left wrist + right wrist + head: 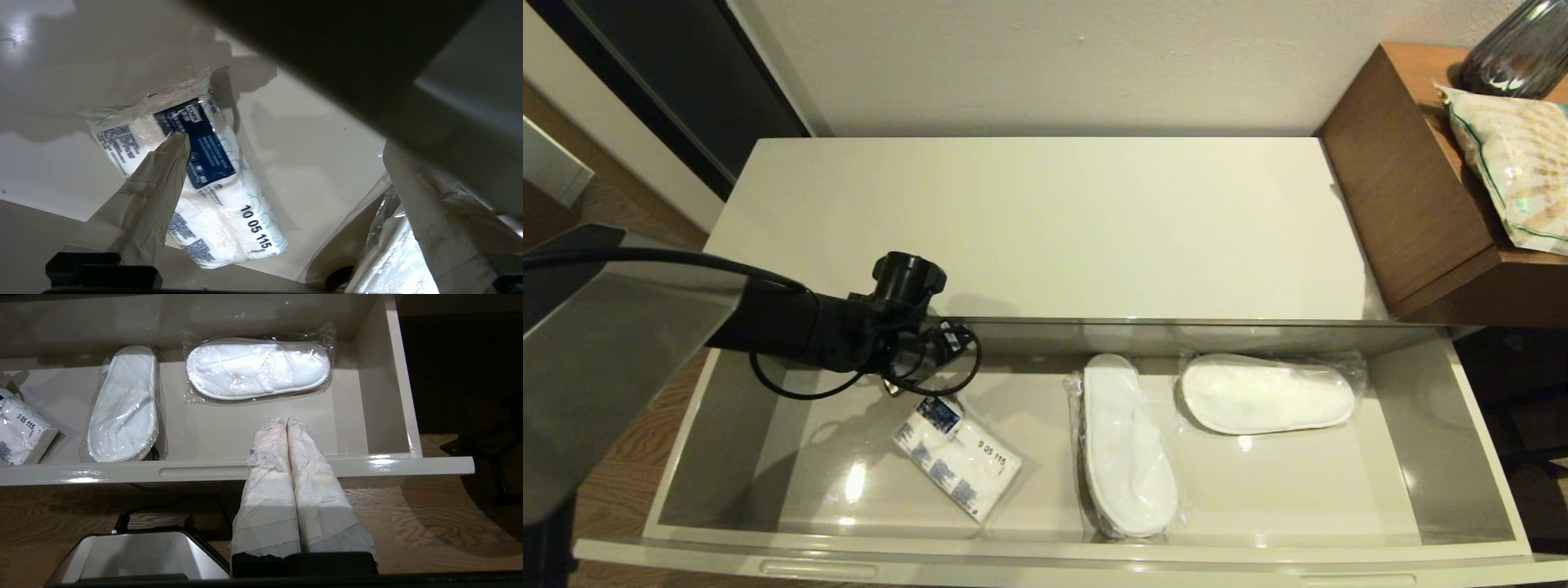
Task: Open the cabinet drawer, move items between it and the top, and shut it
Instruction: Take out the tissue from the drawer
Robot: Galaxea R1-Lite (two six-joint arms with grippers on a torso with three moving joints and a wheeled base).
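Note:
The cabinet drawer [1045, 555] stands pulled out wide. On its floor lie a white tissue pack with blue print [956, 465] and two wrapped white slippers [1127, 445] [1266, 394]. My left arm [849, 331] reaches into the drawer's left part. Its gripper [286, 145] is open just above the tissue pack [229, 196]; one finger [155, 196] hangs over the pack, the other [441, 228] over a slipper's wrap. A small black ring [339, 277] peeks from under that wrap. My right gripper [286, 421] is shut on nothing, over the drawer's front rim [122, 473]. The cream top [1045, 220] is bare.
A taller brown wooden table [1413, 204] stands to the right, bearing a green-trimmed patterned bag [1515, 163] and a dark vase [1519, 49]. A wall runs behind the cabinet. Wooden floor [429, 522] and a silvery part of my base [135, 551] lie before the drawer.

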